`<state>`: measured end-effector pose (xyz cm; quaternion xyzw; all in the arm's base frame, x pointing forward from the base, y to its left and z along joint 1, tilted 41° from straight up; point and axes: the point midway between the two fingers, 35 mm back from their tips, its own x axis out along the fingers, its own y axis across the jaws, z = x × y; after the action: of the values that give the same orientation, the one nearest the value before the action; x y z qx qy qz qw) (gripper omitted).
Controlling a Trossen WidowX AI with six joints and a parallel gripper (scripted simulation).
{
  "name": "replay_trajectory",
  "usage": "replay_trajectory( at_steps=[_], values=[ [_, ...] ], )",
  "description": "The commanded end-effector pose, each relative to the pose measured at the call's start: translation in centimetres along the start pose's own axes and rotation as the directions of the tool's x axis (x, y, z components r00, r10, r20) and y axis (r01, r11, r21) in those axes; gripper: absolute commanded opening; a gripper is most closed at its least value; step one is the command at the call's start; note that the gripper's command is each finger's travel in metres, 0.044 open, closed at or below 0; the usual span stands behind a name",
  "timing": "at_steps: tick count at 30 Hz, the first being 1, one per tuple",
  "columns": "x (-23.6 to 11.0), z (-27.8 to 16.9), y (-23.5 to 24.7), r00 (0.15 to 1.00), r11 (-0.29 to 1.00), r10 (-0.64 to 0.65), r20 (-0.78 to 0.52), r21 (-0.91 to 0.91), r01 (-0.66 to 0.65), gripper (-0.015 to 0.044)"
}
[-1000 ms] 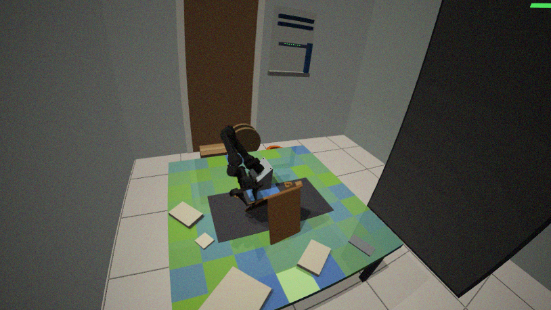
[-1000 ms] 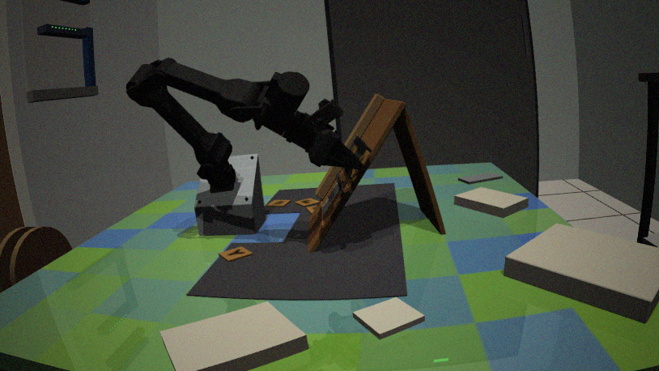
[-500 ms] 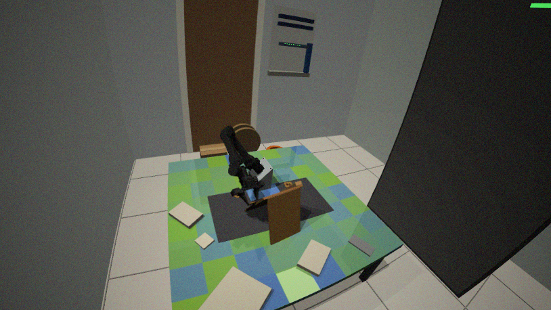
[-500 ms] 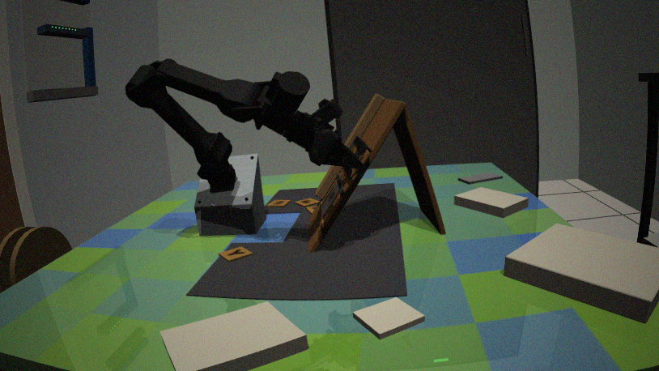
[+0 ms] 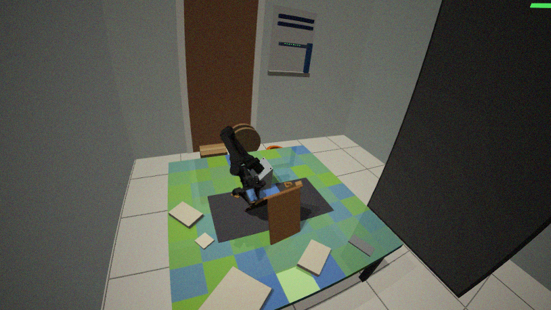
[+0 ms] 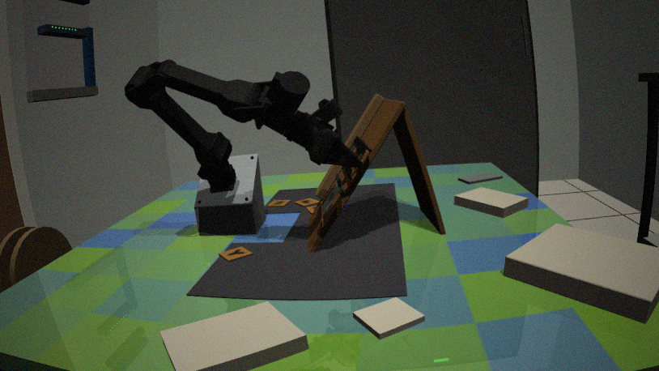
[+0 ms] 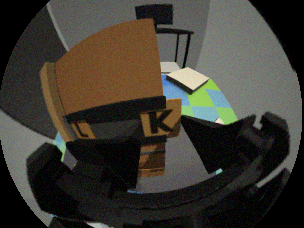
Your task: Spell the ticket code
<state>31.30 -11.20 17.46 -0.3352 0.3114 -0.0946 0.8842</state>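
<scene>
A brown A-frame board (image 6: 379, 118) (image 5: 284, 216) (image 7: 110, 62) stands on a dark mat (image 6: 322, 272) (image 5: 231, 219). A dark letter rail (image 7: 114, 110) runs across its face. In the wrist view, a tile marked L (image 7: 82, 130) sits in the rail at the left. My gripper (image 7: 162, 121) (image 6: 354, 160) (image 5: 252, 192) is shut on a tile marked K (image 7: 160, 122) and holds it at the rail, to the right of the L with a gap between them. Loose orange tiles lie on the mat: one marked Y (image 6: 235, 253) and two more (image 6: 278, 202) (image 6: 306, 201) near the board's foot. I cannot read the ticket.
The arm's grey base block (image 6: 230, 202) stands left of the board. Beige slabs (image 6: 232, 336) (image 6: 388, 316) (image 6: 491, 201) (image 6: 584, 267) and a thin grey plate (image 6: 480, 177) lie around the checked counter. A wooden drum (image 6: 27, 249) sits at the left edge. A tall dark panel (image 5: 481, 135) stands on the right.
</scene>
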Motion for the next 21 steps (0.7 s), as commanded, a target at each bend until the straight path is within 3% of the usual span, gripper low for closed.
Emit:
replay_trajectory(
  at_steps=[1, 21],
  values=[
    [0.03, -0.17, 0.34, 1.000, 1.000, -0.001, -0.005, 0.003, 0.001, 0.0000],
    [0.03, -0.15, 1.22, 1.000, 1.000, -0.001, -0.005, 0.003, 0.001, 0.0000]
  ],
)
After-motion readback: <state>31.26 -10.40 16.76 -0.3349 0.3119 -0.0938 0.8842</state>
